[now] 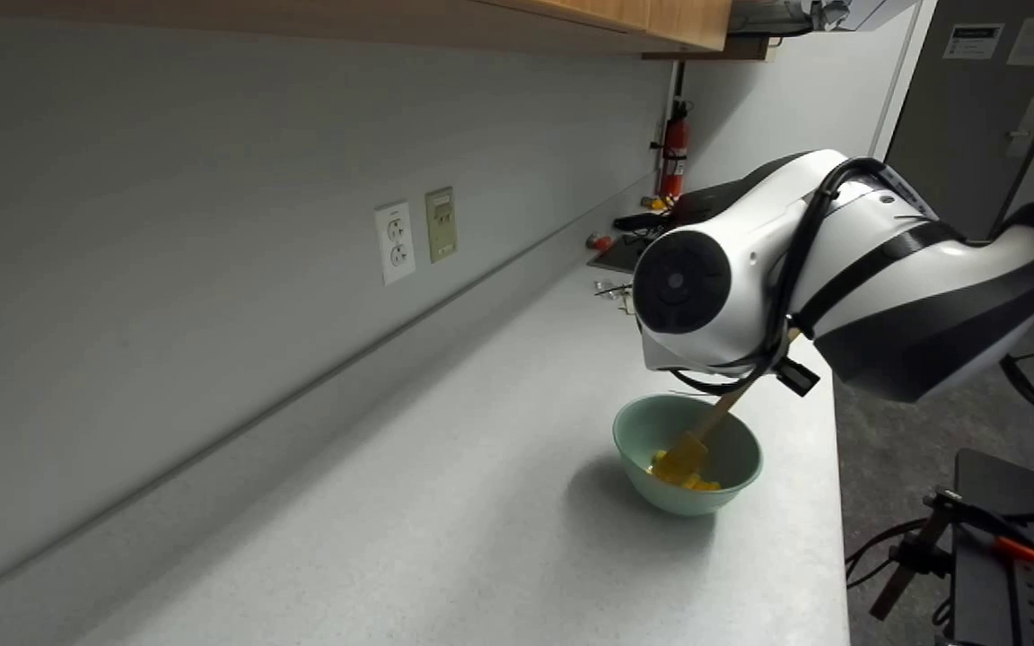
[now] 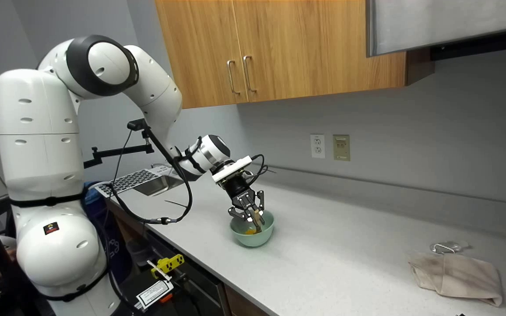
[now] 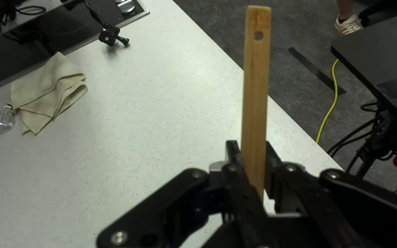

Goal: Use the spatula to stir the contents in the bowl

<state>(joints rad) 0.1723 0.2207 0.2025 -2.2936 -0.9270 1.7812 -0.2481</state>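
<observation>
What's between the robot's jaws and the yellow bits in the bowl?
The spatula: its wooden handle is clamped in the jaws in the wrist view, and its yellow blade sits among the yellow bits in an exterior view.

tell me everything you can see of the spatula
The spatula has a flat, straight handle, light tan with visible grain, so apparently wooden, with a small round hole near its squared end. Its wider blade looks yellow-orange. The gripper clamps the handle, with the holed end sticking out beyond it. The spatula slants, blade down inside the green bowl, among the yellow contents, which it appears to touch. Whether the blade meets the bowl's bottom cannot be told.
</observation>
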